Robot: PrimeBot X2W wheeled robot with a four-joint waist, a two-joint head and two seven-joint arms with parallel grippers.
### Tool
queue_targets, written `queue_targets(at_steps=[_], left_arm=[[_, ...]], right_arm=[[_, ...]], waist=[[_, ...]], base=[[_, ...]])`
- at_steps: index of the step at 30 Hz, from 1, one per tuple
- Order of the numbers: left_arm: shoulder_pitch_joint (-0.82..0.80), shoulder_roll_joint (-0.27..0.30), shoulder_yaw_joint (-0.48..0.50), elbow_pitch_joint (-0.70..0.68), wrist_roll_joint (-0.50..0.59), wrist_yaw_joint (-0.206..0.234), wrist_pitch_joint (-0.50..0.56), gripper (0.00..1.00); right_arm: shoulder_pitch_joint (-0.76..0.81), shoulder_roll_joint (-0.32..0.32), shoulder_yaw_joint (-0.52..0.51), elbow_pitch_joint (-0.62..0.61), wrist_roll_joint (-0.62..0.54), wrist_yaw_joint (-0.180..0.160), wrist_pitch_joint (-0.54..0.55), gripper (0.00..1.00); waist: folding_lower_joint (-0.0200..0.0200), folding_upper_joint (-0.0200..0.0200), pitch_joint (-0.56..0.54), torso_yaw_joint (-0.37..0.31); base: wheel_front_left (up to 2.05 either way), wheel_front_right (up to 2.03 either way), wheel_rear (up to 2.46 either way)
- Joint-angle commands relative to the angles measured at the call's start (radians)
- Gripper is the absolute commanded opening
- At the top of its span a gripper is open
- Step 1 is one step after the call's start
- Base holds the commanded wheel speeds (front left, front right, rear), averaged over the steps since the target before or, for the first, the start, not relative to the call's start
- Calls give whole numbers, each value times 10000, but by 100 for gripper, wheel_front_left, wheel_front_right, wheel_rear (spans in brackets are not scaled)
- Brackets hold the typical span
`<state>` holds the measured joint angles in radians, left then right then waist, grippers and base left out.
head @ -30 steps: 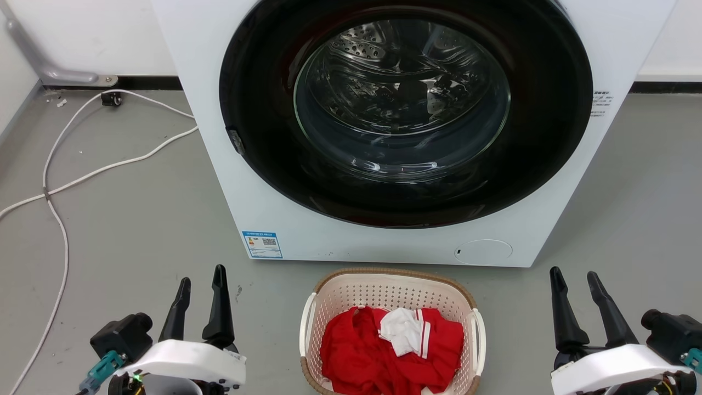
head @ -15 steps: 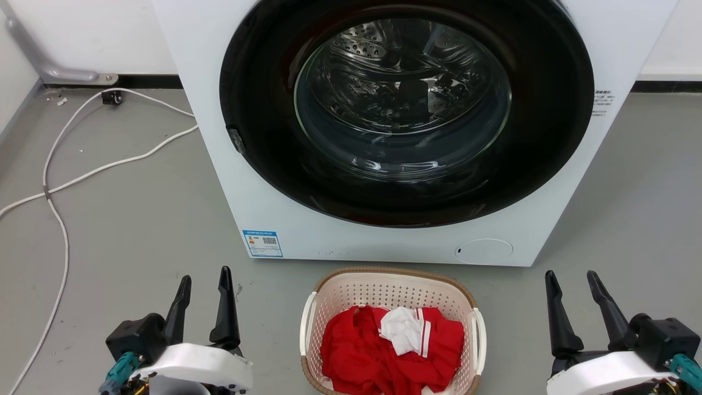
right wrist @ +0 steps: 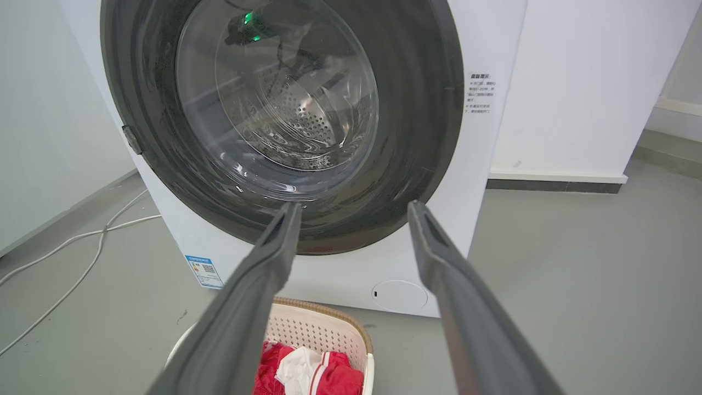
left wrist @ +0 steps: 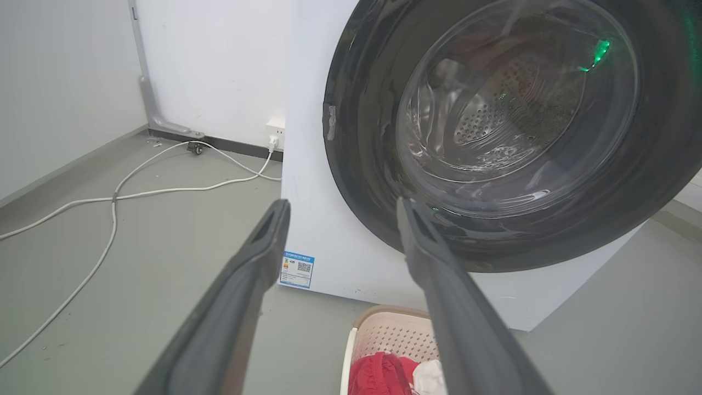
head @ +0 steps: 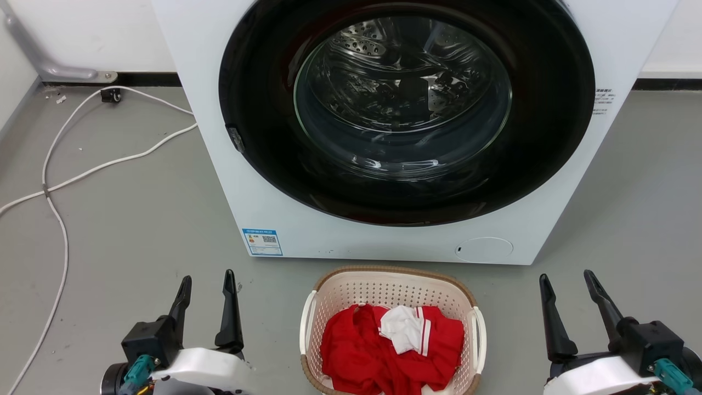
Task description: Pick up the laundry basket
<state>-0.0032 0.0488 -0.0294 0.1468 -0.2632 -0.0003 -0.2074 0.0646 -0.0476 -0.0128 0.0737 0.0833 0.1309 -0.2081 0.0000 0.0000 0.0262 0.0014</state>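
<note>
Floor (head: 137,230) flanks the laundry basket (head: 384,289); washing machine (head: 351,241) behind.

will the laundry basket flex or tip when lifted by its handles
The laundry basket probably stays stiff: moulded perforated plastic with a thick woven-look rim. Likely light: a low heap of red clothing and a white cloth inside. Lifted by one white handle, it would likely tilt.

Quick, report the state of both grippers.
Left gripper: open, holding nothing, beside the laundry basket.
Right gripper: open, holding nothing.
</note>
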Motion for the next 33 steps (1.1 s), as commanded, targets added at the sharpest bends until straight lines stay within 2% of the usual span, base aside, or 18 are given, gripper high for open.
queue_targets(at_steps=[1, 25, 33], left_arm=[[86, 21, -28, -20, 237, 29, -107, 100], [255, 21, -137, 301, 1938, 207, -594, 100], [235, 19, -136, 412, 1802, 203, -584, 100]], right_arm=[[89, -39, 20, -52, -238, -3, -93, 100], [389, -42, 128, 61, -2395, -3, -585, 100], [371, -41, 89, 151, -2324, -3, -583, 100]], waist=[[0, 0, 10, -5], [0, 0, 46, -6], [0, 0, 57, 3]], base=[[0, 0, 0], [0, 0, 0], [0, 0, 0]])
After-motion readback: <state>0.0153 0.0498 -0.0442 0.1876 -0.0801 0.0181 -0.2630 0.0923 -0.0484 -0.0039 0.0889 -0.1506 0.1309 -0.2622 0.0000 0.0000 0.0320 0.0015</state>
